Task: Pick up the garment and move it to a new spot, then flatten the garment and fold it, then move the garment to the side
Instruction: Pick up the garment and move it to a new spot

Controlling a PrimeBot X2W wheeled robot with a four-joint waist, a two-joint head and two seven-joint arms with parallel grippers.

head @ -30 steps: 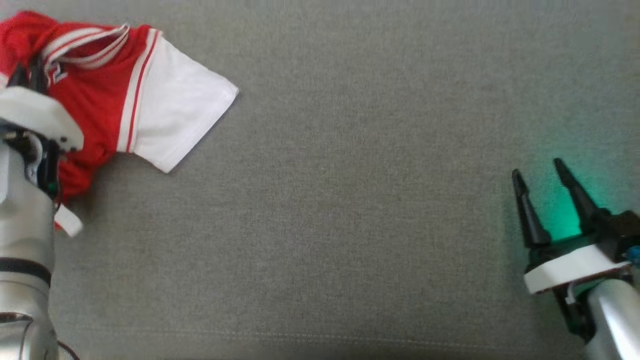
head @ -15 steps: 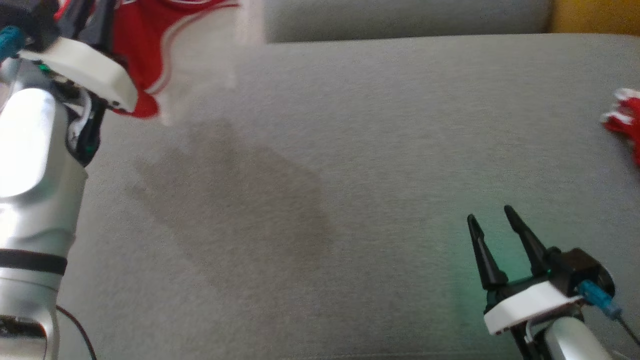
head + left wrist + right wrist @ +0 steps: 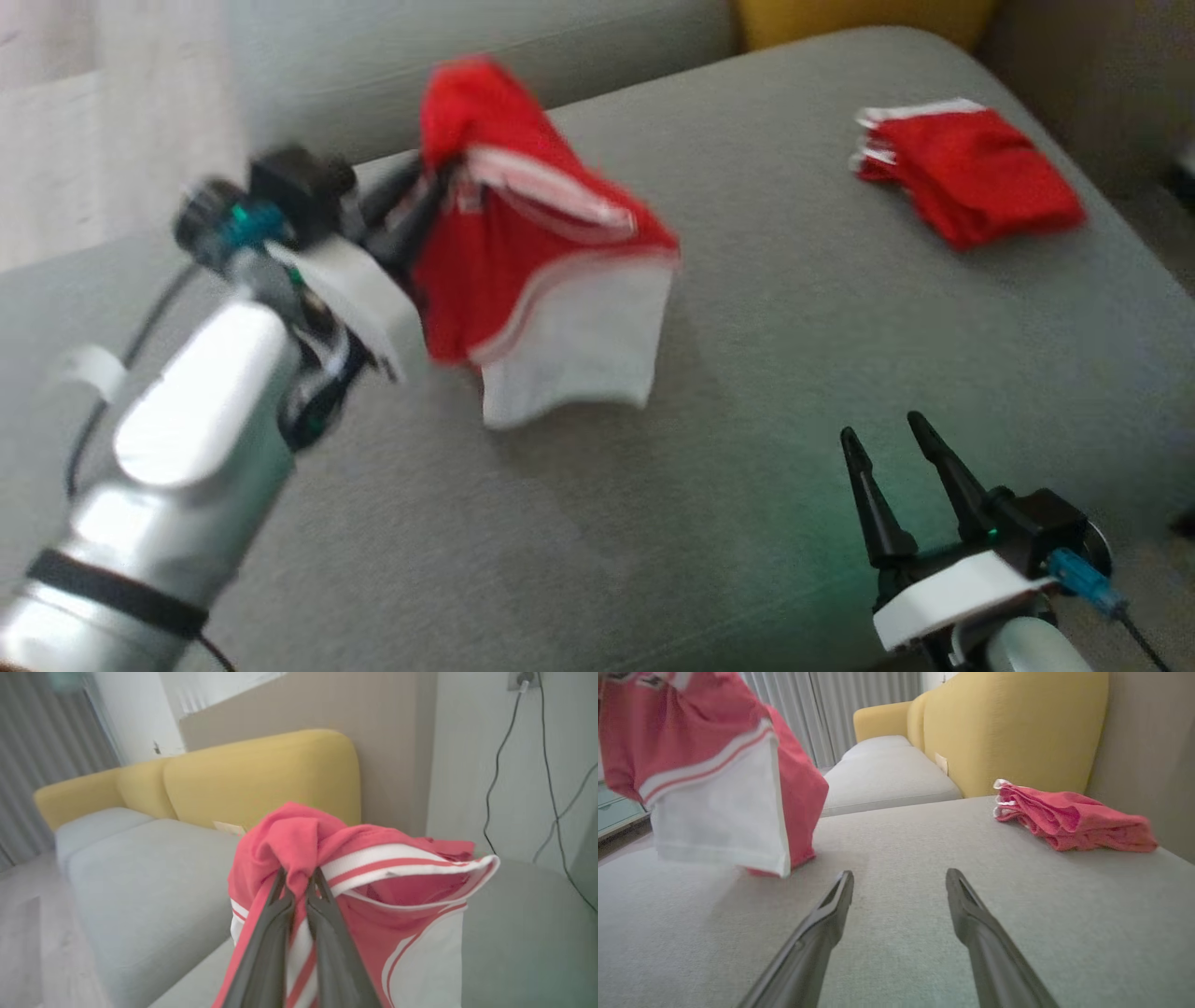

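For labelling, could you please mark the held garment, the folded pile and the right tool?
held garment [image 3: 569, 364]: head view, white sleeve.
folded pile [image 3: 971, 177]: head view, red top.
right tool [image 3: 881, 426]: head view, between fingertips.

Soft daylight, I judge from the curtain side. Head view motion-blurred, worst on garment and left arm; faint shadow under it. Green glow on cushion by right gripper.

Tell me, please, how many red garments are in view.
2. One red-and-white garment hangs clamped in the left gripper above the grey cushion; one folded red garment lies at the cushion's far right. That stack might hide another.
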